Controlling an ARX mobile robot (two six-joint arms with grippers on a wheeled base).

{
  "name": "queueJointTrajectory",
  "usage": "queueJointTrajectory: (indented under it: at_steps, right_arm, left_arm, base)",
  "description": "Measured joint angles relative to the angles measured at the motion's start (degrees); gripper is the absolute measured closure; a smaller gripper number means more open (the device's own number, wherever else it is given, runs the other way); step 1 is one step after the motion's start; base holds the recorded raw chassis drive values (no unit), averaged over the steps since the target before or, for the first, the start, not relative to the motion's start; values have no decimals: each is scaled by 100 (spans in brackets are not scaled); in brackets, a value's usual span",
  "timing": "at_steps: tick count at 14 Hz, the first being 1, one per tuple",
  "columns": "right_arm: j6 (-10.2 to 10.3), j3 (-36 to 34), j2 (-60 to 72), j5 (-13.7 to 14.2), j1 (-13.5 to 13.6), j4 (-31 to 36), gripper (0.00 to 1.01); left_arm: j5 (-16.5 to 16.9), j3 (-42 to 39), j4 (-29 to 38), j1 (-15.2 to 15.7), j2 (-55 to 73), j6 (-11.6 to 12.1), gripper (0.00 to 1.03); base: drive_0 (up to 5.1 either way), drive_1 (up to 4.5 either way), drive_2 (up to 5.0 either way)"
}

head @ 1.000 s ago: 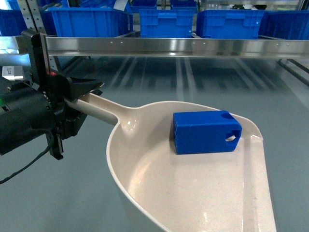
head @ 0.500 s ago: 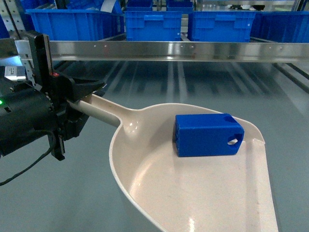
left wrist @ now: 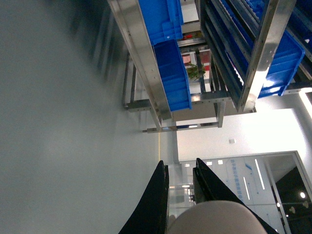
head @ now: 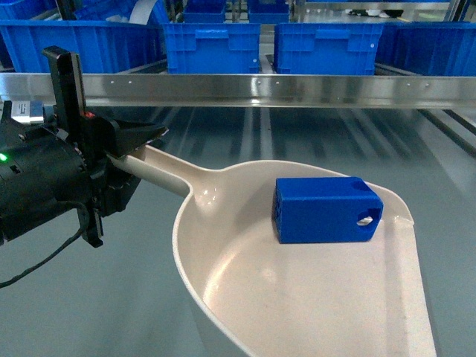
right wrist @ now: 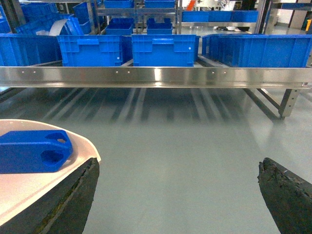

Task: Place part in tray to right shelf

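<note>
Behind the tray (head: 297, 297), blue crates (head: 327, 46) line the right shelf (head: 297, 89).

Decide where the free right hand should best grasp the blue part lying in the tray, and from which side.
Across the blue part's two long flat side faces, coming straight down from above: it lies flat in the tray, whose raised rim blocks a sideways approach.

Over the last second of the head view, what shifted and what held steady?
The steel rail and blue crates slid leftward and lower in the head view, as if the base is moving. The left gripper stays clamped on the tray handle; the part lies in it unchanged.
</note>
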Motion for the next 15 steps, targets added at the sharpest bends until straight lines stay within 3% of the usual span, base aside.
queueJointTrajectory:
  at_steps: [15]
  right_arm:
    - [0, 0, 0, -2, 0, 22, 3]
  left_arm:
    - [-17, 0, 7, 11, 0, 7, 90]
  base:
    - [9, 430, -413]
